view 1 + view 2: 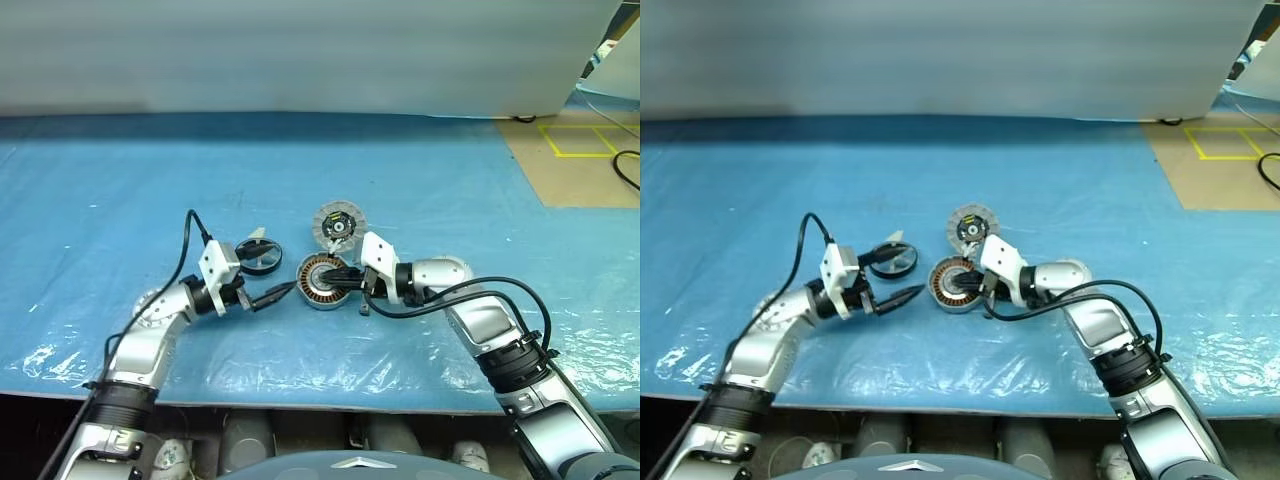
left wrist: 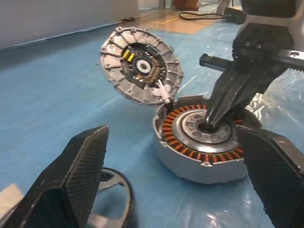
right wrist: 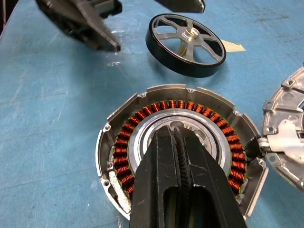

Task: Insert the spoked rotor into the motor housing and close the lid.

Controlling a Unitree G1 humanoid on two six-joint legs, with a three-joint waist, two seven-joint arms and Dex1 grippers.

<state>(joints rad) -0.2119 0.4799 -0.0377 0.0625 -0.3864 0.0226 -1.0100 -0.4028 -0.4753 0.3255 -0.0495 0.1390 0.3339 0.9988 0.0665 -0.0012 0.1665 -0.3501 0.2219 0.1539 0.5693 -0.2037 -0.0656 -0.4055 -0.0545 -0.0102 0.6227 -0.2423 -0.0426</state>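
surface: blue sheet (image 1: pixel 120 190) | on it: motor housing (image 1: pixel 322 281), spoked rotor (image 1: pixel 258 256)

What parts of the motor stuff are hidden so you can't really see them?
- The motor housing's centre hole: in the right wrist view the shut right hand covers it.
- The spoked rotor: in the left wrist view the picture's bottom edge cuts it off and a finger of the open left hand blocks part.
- The lid's small inner parts: too small in the eye views.

Right gripper (image 1: pixel 343 274) blocks motor housing (image 1: pixel 322 282) centre; surroundings clear.
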